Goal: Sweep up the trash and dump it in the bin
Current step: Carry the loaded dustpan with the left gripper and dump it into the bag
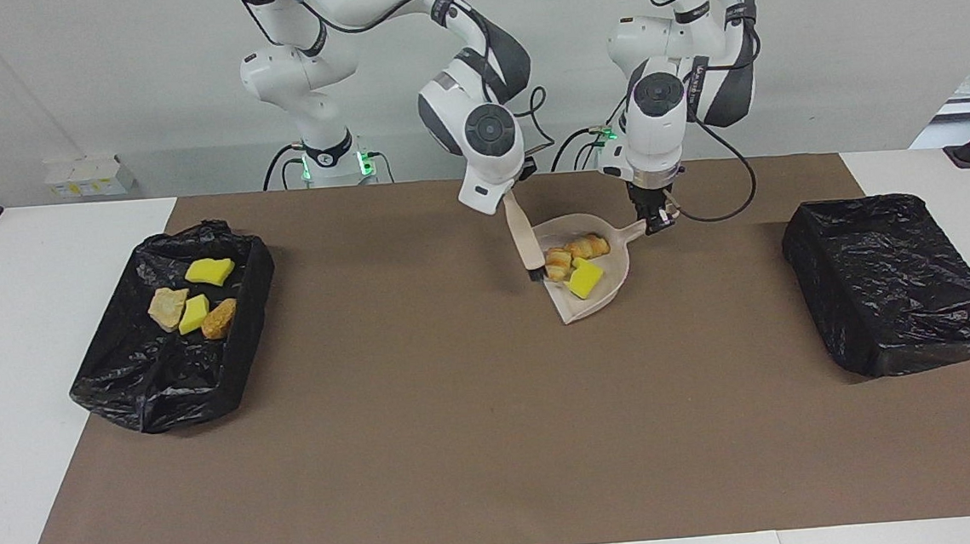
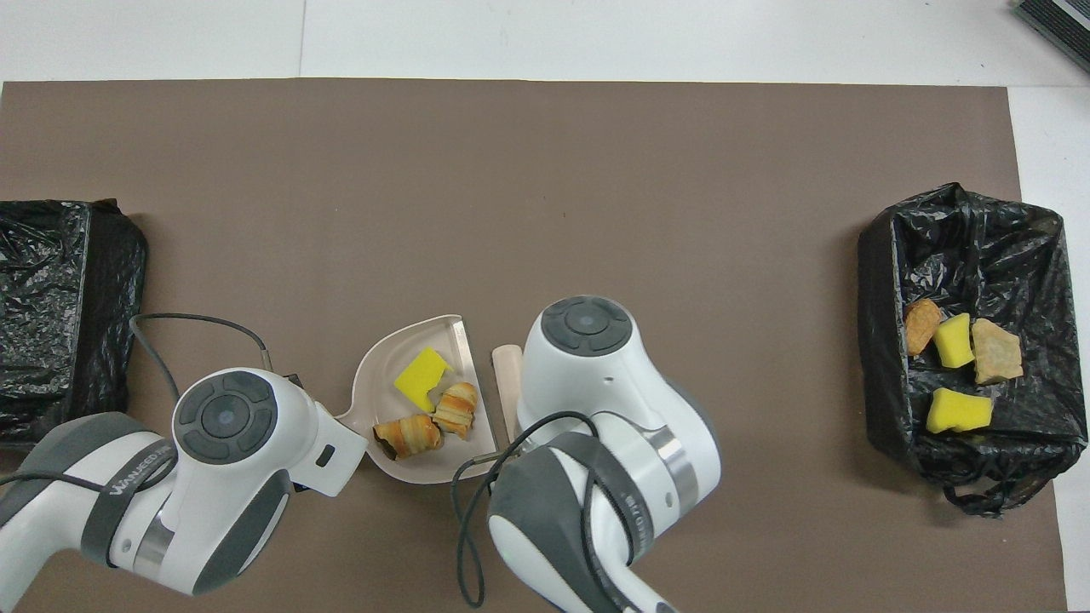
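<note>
Dustpan (image 1: 592,275) is held by its handle in the left gripper (image 1: 652,218), jaws closed on the handle; pan sits on the brown mat (image 1: 460,410) mid-table, near the robots. Brush (image 1: 524,239) is held by the right gripper (image 1: 504,195), jaws clamped tight on the handle top, bristles at the pan's open lip.

Trash in the pan: one yellow sponge piece (image 2: 422,380) and two crusty orange-tan chunks (image 2: 436,421). Four more scraps (image 1: 193,305) lie in the open black-lined bin (image 1: 151,381) at the right arm's end. A second black-bagged bin (image 1: 895,277) sits at the left arm's end.

Scraps judged light; sponge soft, chunks stiff and likely to roll. No direct grasp is needed: they are best carried in the pan, kept level by its handle. Spilling over the open lip is the risk if tipped early.
</note>
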Available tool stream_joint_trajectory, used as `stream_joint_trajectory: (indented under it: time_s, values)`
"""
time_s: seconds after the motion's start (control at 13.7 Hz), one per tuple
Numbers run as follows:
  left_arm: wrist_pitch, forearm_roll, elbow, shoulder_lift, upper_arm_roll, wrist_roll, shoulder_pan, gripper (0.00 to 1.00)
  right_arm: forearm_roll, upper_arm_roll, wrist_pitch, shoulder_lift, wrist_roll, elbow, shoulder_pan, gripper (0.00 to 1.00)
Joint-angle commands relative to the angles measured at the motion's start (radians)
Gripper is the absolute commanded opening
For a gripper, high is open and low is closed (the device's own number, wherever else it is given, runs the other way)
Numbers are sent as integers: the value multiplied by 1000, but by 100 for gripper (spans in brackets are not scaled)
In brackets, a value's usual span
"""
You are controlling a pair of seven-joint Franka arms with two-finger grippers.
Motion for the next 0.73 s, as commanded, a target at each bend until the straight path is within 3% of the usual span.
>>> stream_joint_trajectory:
  time_s: [0.0,0.29,0.37,0.51,0.66]
  values:
    - [14,23,41,-1,-1,95,61,0,-22,2,-68,-48,-8,-13,-92,0]
    - [-33,14,173,-11,7,305,186,0,-56,9,-66,-70,88,-63,-156,0]
    - [-58,14,219,-10,7,353,223,0,-56,11,-43,-91,117,-85,-126,0]
    - [-110,9,299,2,8,420,289,0,-45,12,100,-172,148,-221,-51,0]
    - [-113,-31,365,28,8,552,378,0,-20,12,169,-187,190,-280,53,0]
